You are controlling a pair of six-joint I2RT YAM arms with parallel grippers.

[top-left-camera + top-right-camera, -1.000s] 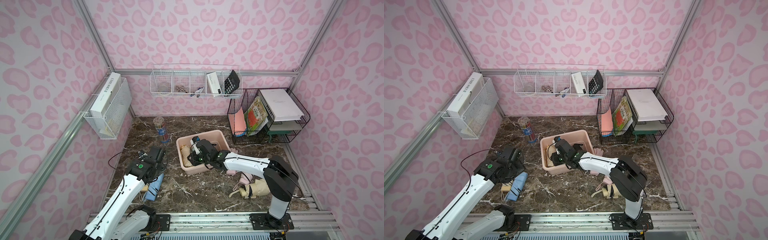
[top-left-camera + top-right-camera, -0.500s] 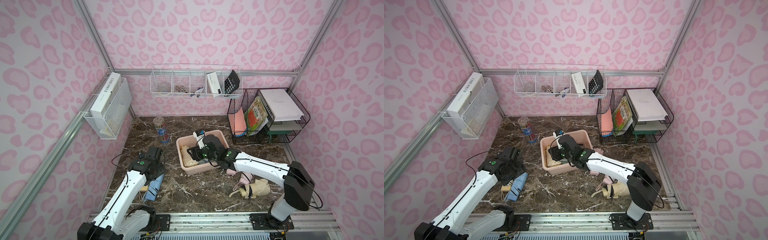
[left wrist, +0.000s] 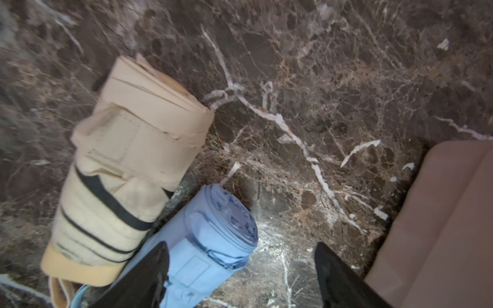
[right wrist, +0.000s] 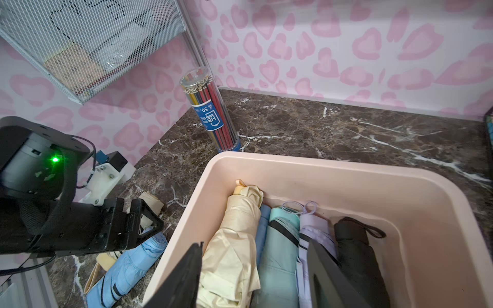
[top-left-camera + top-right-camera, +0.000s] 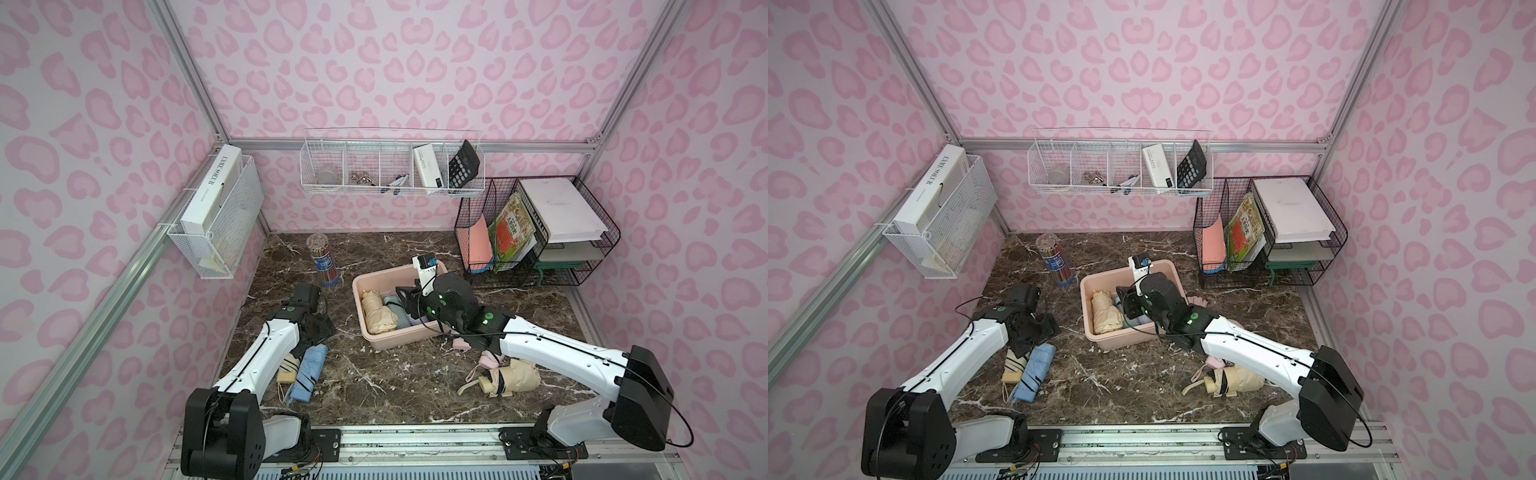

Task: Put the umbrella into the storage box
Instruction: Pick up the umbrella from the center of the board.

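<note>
The peach-pink storage box (image 5: 399, 337) (image 5: 1121, 338) (image 4: 320, 170) stands mid-table with several folded umbrellas lying side by side in it: cream (image 4: 234, 240), teal (image 4: 280, 248), lavender and black. My right gripper (image 4: 254, 242) (image 5: 409, 301) hangs open just above the cream and teal ones, holding nothing. A blue umbrella (image 3: 210, 240) (image 5: 308, 372) and a cream striped umbrella (image 3: 120, 170) lie together on the marble at the left. My left gripper (image 3: 240, 245) (image 5: 321, 328) is open over the blue one's end, one finger (image 3: 149, 277) beside it. A cream umbrella (image 5: 513, 376) and a pink one (image 5: 486, 359) lie under the right arm.
A clear tube of pencils (image 5: 325, 264) stands behind the box to the left. A black wire file rack (image 5: 536, 232) fills the back right corner. White wire baskets hang on the back wall (image 5: 390, 170) and the left wall (image 5: 216, 216).
My right gripper's jaws have parted and the wrist has drawn back a little over the box. My left gripper has opened wider and shifted over the blue umbrella.
</note>
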